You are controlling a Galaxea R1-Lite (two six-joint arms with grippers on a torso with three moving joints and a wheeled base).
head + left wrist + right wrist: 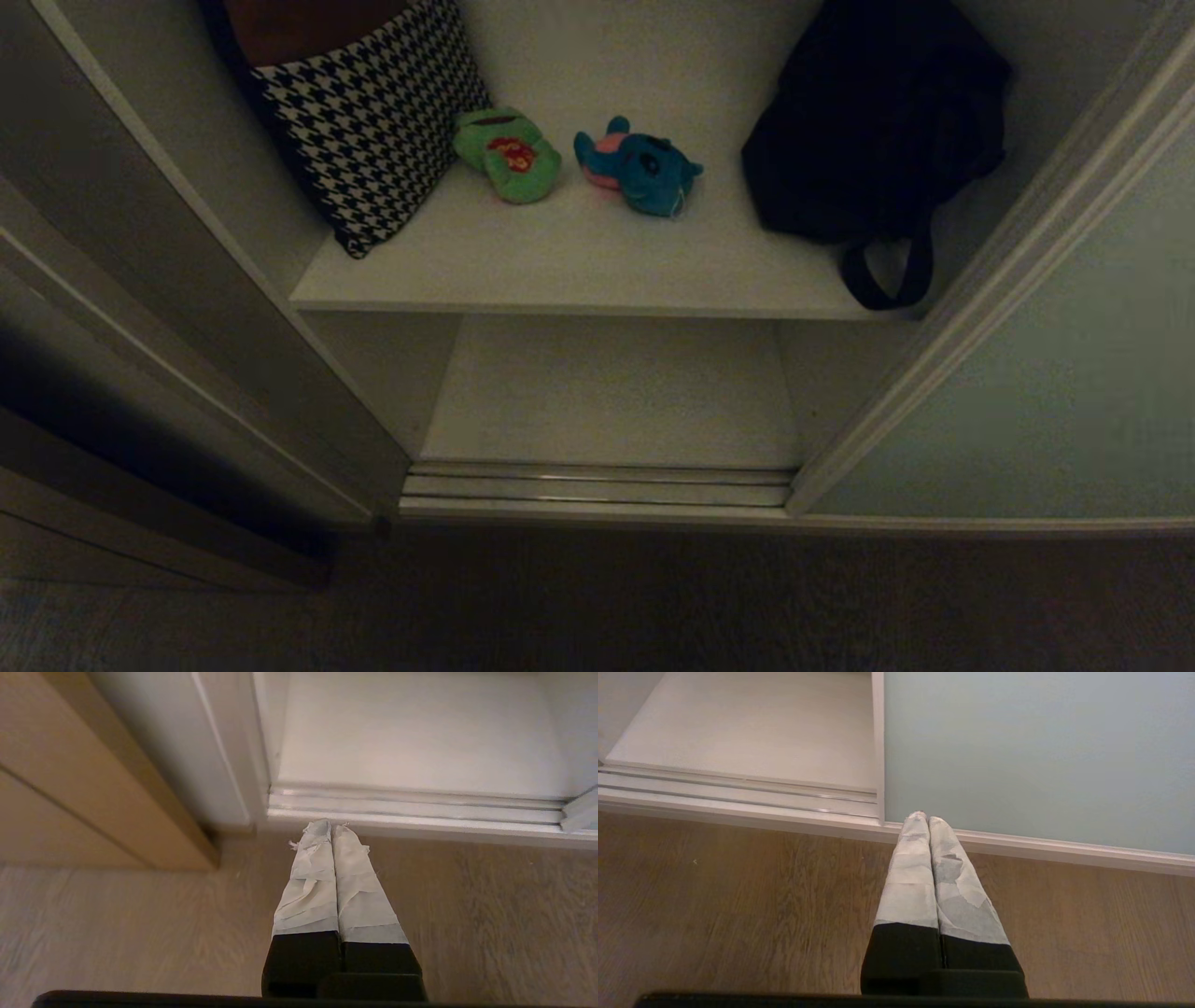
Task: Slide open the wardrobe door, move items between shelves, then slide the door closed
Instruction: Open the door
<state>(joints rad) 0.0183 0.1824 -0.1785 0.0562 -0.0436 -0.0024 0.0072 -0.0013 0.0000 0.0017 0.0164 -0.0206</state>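
The wardrobe stands open. On the upper white shelf (597, 271) lie a green plush toy with a red spot (509, 154) and a blue plush toy with a pink patch (639, 168), side by side. Below it the lower shelf (611, 392) is bare. The pale grey-green sliding door (1055, 392) is slid to the right, and it also fills the upper right of the right wrist view. Neither arm shows in the head view. My left gripper (331, 828) is shut and empty, low over the wood floor by the track. My right gripper (923, 817) is shut and empty, near the door's foot.
A houndstooth cushion (373, 121) leans at the shelf's left and a black strapped bag (878, 121) sits at its right. The metal door track (597, 485) runs along the wardrobe's foot. Brown wooden panelling (84, 793) flanks the left side, above the wood floor (597, 607).
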